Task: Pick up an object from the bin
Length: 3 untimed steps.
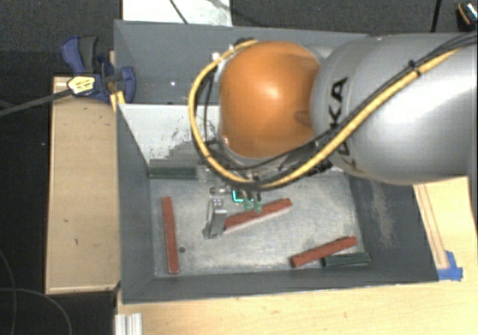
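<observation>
Hanging in the bin, the claw is sitting at the middle red-brown stick's left end; whether it is spread cannot be told.

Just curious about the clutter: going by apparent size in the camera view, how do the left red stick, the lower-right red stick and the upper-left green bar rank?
Largest: the left red stick and the lower-right red stick. They look about alike in length, so I won't rank them.
Smallest: the upper-left green bar, clearly shorter.
</observation>
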Each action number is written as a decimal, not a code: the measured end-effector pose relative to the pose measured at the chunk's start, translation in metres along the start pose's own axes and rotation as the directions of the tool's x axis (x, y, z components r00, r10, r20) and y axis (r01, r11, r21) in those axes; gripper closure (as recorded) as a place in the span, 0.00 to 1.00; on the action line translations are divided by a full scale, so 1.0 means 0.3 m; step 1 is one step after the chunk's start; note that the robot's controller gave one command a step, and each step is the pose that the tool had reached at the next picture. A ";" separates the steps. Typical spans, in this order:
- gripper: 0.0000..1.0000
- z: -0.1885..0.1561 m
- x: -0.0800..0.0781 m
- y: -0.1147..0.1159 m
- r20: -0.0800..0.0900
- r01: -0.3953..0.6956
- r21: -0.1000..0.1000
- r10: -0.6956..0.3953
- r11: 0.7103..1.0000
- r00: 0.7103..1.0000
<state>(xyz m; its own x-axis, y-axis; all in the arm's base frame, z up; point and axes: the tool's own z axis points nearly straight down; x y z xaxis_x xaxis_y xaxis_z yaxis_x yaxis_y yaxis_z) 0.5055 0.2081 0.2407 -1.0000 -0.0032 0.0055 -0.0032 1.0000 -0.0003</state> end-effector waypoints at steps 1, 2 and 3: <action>0.00 -0.237 -0.090 -0.102 0.017 0.007 -0.003 -0.007 1.000 1.000; 0.00 0.293 -0.058 -0.375 0.001 0.373 0.001 -0.373 0.928 0.928; 0.00 0.580 -0.148 -0.419 0.001 0.389 0.000 -0.389 0.921 0.921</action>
<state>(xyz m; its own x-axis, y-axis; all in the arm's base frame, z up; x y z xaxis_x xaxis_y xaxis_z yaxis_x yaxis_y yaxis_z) 0.5494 0.0826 0.0664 -0.9202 -0.3914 0.0045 -0.3914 0.9202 0.0015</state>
